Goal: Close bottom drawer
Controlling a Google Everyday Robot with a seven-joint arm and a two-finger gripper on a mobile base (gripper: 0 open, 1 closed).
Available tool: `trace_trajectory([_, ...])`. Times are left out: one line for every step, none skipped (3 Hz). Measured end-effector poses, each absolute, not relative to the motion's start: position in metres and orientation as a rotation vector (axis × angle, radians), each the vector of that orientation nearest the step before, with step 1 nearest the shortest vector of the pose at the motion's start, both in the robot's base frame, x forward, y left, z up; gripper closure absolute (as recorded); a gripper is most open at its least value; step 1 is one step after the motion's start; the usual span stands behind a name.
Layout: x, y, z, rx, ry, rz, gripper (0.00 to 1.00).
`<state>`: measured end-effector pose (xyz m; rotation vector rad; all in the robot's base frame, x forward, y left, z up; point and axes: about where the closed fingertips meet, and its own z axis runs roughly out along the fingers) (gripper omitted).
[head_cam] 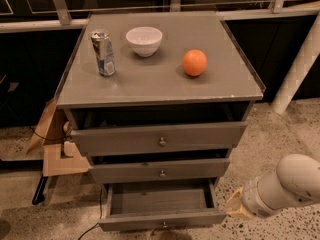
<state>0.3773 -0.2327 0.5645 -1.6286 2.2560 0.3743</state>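
Note:
The bottom drawer of the grey cabinet is pulled out the farthest of the three. Its inside looks empty and its small round knob sits at the centre of the slim front panel, at the lower edge of the view. The mid-sized middle drawer and the tall top drawer stand out a little less. My gripper is low on the right, just beside the bottom drawer's right front corner, on the end of the white arm.
On the cabinet top stand a drinks can, a white bowl and an orange. Cardboard pieces lie on the floor left of the cabinet. A white post leans at the right. The floor is speckled.

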Motion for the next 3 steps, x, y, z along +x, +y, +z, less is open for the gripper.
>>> trace_trajectory([0.377, -0.233, 0.564, -1.629, 2.256, 0.374, 1.00])
trace_trajectory([0.376, -0.241, 0.528, -1.664, 2.260, 0.347, 1.00])
trace_trajectory([0.377, -0.259, 0.465, -1.682, 2.260, 0.332, 1.00])
